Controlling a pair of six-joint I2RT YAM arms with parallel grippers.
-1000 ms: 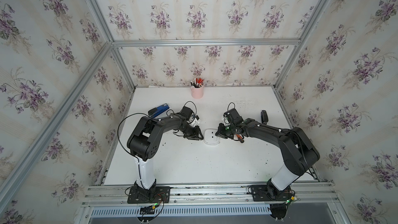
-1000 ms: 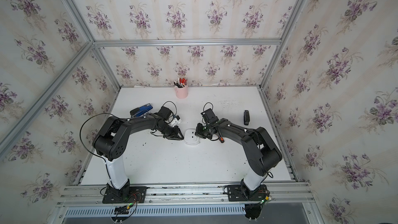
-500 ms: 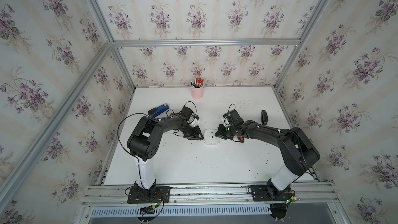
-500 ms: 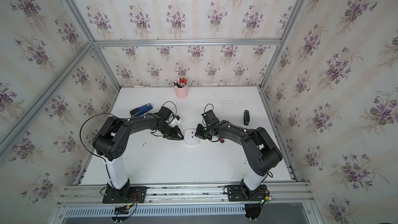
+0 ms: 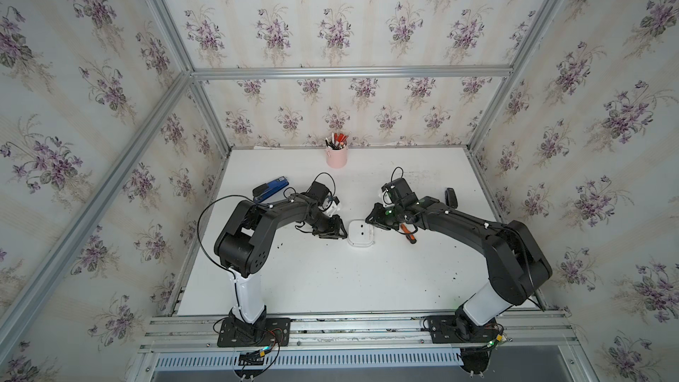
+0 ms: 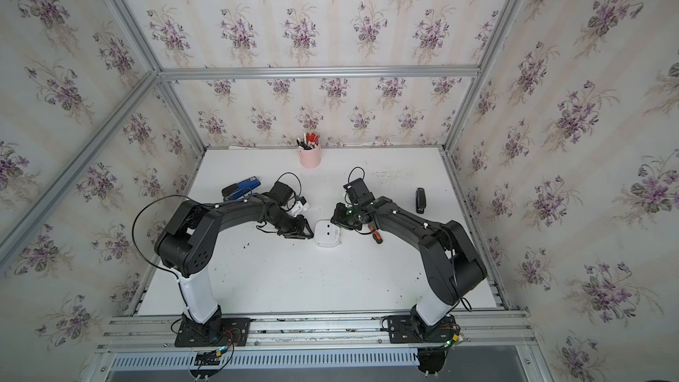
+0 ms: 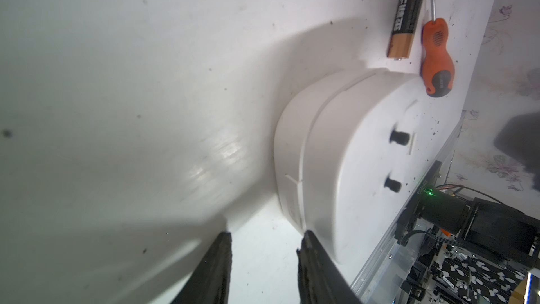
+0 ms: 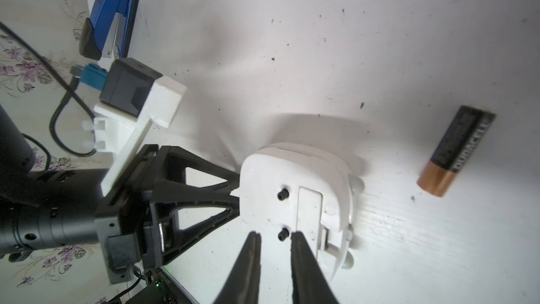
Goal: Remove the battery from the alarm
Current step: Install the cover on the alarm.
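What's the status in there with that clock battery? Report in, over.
Left pincer open, tips at the alarm. Right pincer open above it. Battery out, lying on table beside screwdriver. Nothing blocking.

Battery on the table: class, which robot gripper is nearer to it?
Right. The right gripper is over the back of the alarm; the left gripper is at its far edge, with the alarm between it and the battery.

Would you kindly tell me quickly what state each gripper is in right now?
Left gripper: open, holding nothing, beside the alarm.
Right gripper: open, holding nothing, at the alarm.
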